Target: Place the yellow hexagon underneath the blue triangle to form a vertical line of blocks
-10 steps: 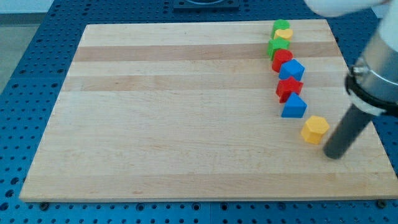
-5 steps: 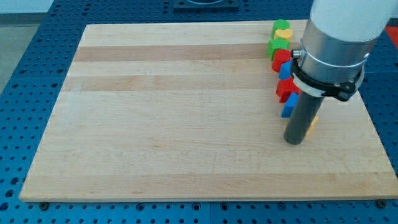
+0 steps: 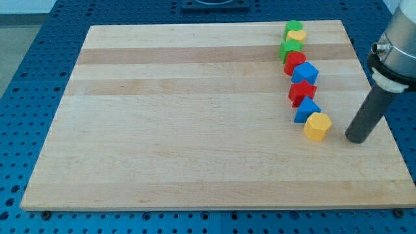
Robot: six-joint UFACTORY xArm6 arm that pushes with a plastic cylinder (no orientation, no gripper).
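Observation:
The yellow hexagon (image 3: 317, 126) lies on the wooden board (image 3: 195, 117) right below the blue triangle (image 3: 307, 110), touching it and set slightly to its right. Above the triangle runs a column: red star (image 3: 301, 91), blue block (image 3: 304, 73), red block (image 3: 294, 60), green block (image 3: 290, 48), yellow block (image 3: 296, 36), green block (image 3: 293, 26). My tip (image 3: 356, 139) is on the board to the right of the yellow hexagon, apart from it.
The arm's grey body (image 3: 396, 52) hangs over the board's right edge. A blue perforated table (image 3: 26, 97) surrounds the board.
The yellow hexagon has moved up and left, now against the blue triangle. My tip swept left beside the hexagon, then drew back to the right.

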